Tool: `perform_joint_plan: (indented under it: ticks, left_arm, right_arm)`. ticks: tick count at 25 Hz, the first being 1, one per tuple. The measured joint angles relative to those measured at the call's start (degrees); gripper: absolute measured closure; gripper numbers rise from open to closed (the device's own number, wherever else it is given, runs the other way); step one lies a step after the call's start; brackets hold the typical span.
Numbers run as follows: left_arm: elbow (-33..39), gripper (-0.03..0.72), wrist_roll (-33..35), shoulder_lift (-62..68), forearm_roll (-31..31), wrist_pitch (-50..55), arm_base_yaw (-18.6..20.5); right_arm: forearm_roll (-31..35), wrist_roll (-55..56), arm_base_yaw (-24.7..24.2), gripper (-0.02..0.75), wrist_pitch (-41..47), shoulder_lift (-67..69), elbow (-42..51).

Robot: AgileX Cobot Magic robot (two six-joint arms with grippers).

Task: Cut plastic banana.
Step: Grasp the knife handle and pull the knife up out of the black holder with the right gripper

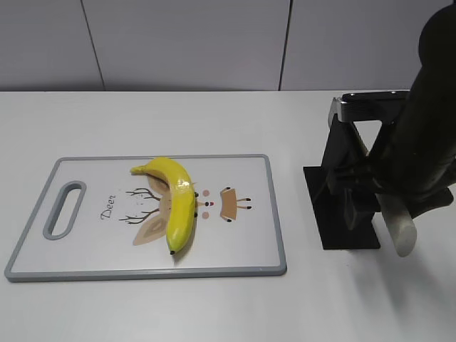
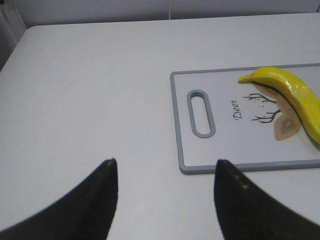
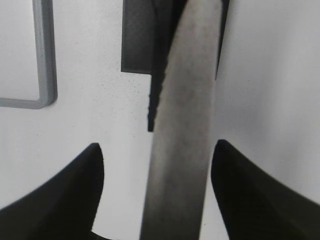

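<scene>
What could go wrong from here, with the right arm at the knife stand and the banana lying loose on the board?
1. The right gripper is open around the knife handle; an off-centre close may let it slip or tip the black stand.
2. The plastic banana lies unheld on the cutting board, with the left gripper off to the side, so it may roll under the blade.

One word – "Deer" – printed on the cutting board [image 1: 235,249]

Yellow plastic banana [image 1: 177,201]; white, grey-rimmed, deer-printed cutting board [image 1: 242,249]; black stand [image 1: 347,206]
</scene>
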Motion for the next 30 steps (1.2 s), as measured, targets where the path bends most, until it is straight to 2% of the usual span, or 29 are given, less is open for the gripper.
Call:
perform_joint_plan:
  ticks: [3,6,9,11,12,21,30]
  left_arm:
    - [0.0,0.106,0.0,0.0,0.0,0.0,0.0]
    - [0.0,0.106,0.0,0.0,0.0,0.0,0.0]
    - [0.0,0.106,0.0,0.0,0.0,0.0,0.0]
    - [0.0,0.106,0.0,0.0,0.0,0.0,0.0]
    - [0.0,0.107,0.0,0.0,0.0,0.0,0.0]
    - [0.0,0.116,0.0,0.0,0.07,0.0,0.0]
    - [0.0,0.115,0.0,0.0,0.07,0.0,0.0]
  right_arm:
    - [0.02,0.34,-0.18,0.262,0.69,0.2,0.0]
    - [0.02,0.46,-0.18,0.332,1.73,0.2,-0.02]
    - [1.16,0.51,-0.18,0.449,1.73,0.2,-0.02]
    - [1.58,0.7,-0.24,0.559,2.02,0.2,-0.02]
    - [1.48,1.0,-0.45,0.571,2.23,0.2,-0.02]
    - [1.5,1.31,-0.45,0.571,2.29,-0.28,-0.02]
    - [0.77,1.29,-0.45,0.571,2.74,-8.83,-0.02]
